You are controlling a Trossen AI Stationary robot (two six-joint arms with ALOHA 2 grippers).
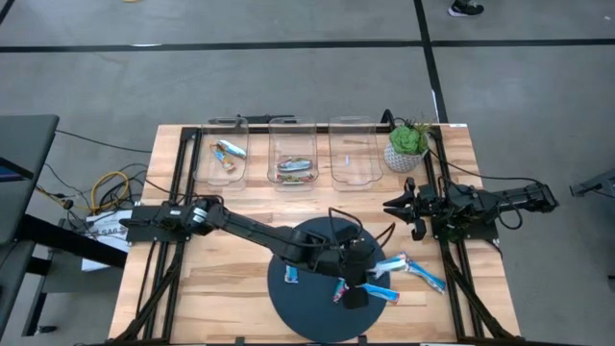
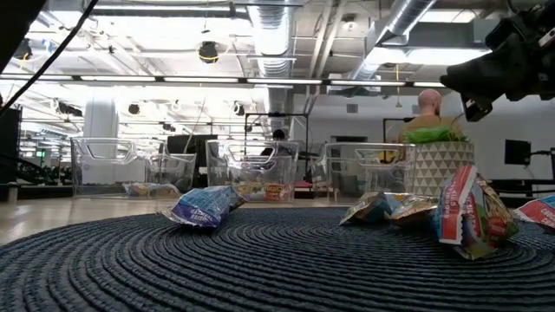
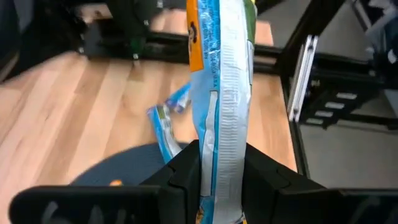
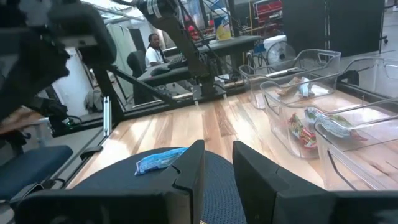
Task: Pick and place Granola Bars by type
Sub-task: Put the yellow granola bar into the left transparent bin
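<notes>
My left gripper [image 1: 356, 291] hangs over the right part of the dark round mat [image 1: 307, 317], shut on a multicoloured granola bar [image 3: 221, 93] in a white, blue and orange wrapper. On the mat lie a blue bar [image 1: 291, 276] and other bars [image 1: 386, 294]. One more bar [image 1: 426, 278] lies on the wood just right of the mat. My right gripper [image 4: 217, 163] waits at the table's right side [image 1: 411, 207], a narrow gap between its fingers and nothing in it. My left gripper pinches one end of the bar [image 3: 222, 163] between its two fingers, which press on the wrapper's flat faces. The arm reaches in from the table's left and the fingers slant downward. The rest of the bar sticks out past the fingertips, lifted clear of the mat.
Three clear bins stand in a row at the far side: the left one [image 1: 228, 154] and the middle one [image 1: 293, 163] hold bars, and I see none in the right one [image 1: 351, 154]. A potted plant [image 1: 405, 146] stands right of them. A person shows in the room behind [image 2: 429, 108].
</notes>
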